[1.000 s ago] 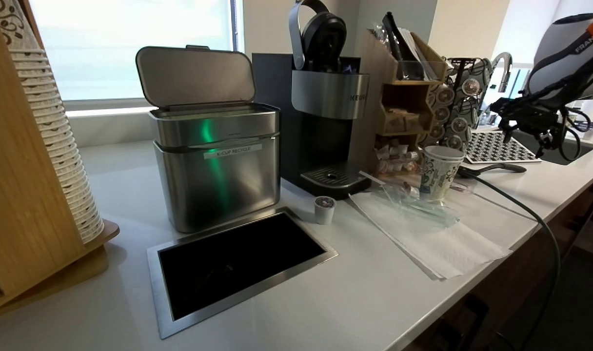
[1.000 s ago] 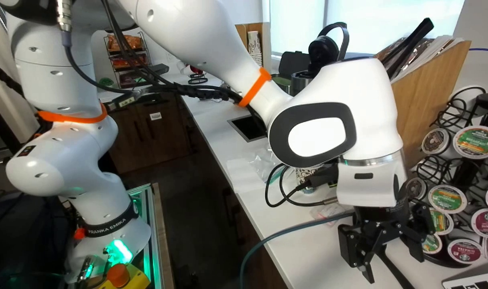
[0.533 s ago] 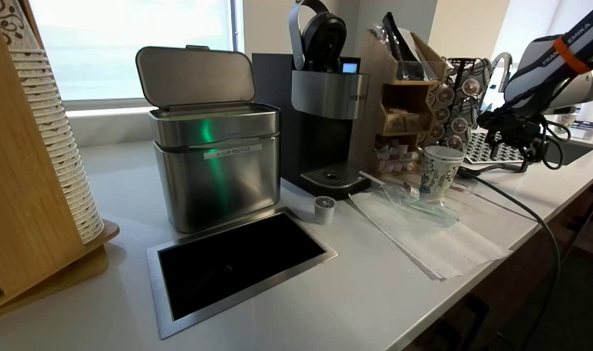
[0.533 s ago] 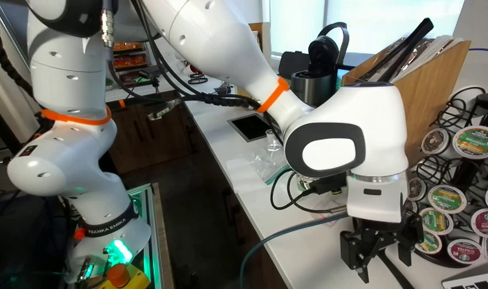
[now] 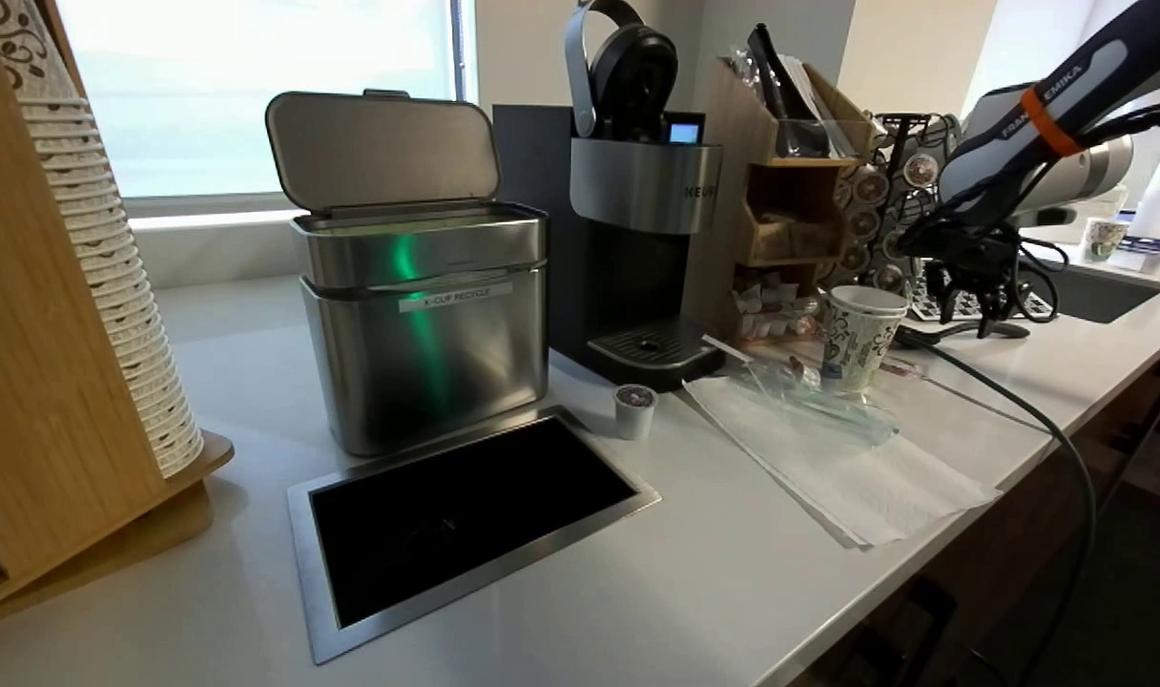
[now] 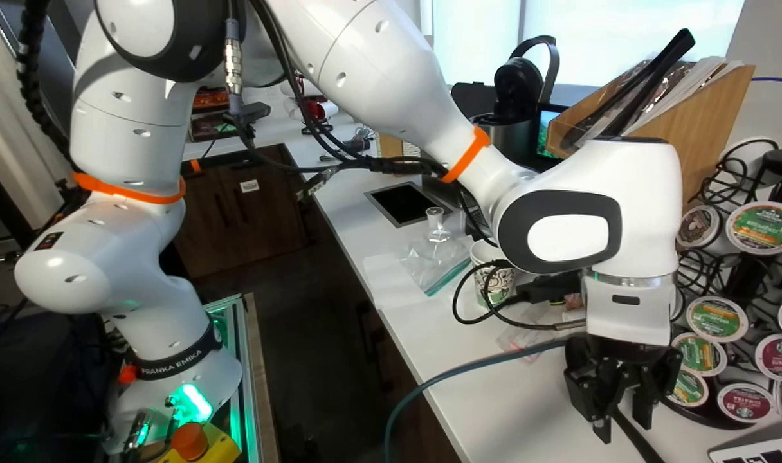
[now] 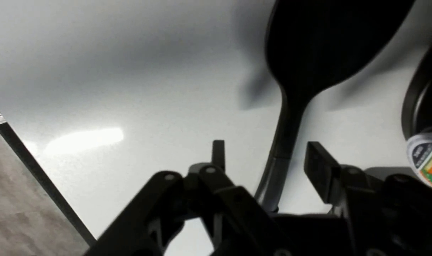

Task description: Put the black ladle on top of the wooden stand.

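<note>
The black ladle lies on the white counter. In the wrist view its rounded bowl is at the top and its thin handle runs down between my fingers. Part of the handle shows in an exterior view; the bowl is hidden there. My gripper is open over the handle, one finger on each side with a gap to both. It points down in both exterior views. The brown wooden stand has open shelves; papers and black utensils stand in its top compartment. Its side panel also shows.
A rack of coffee pods stands close beside my gripper. A patterned paper cup, a plastic bag and a coffee machine are on the counter. A dark hose crosses the counter edge.
My arm has moved left and lower in one exterior view and rightward in the other, bringing the gripper down over the handle. The fingers look closer together there. The ladle has not moved.
</note>
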Controlling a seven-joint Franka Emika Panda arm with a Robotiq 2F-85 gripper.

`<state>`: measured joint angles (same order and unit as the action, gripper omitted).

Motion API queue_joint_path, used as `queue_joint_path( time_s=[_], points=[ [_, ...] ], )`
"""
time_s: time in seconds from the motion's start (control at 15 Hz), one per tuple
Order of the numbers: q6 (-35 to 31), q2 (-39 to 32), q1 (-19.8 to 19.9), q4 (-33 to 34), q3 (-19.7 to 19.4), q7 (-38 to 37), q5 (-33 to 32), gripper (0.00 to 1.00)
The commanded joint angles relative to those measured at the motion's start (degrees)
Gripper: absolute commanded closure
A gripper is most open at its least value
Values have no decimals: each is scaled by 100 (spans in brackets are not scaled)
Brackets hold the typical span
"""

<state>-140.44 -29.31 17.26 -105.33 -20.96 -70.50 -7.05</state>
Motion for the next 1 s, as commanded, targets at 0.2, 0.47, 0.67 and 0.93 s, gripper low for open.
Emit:
queue_joint_path(
  time_s=[0.2,0.47,0.67,0.93],
  points=[
    [249,-468,19,371,-243,19,158,81],
    [239,-114,-111,179,-458,-151,58,96],
    [-154,886,-282,-563,-611,32,-182,95],
    [-509,2043,-421,-1149,-753,342,-742,95]
  ],
)
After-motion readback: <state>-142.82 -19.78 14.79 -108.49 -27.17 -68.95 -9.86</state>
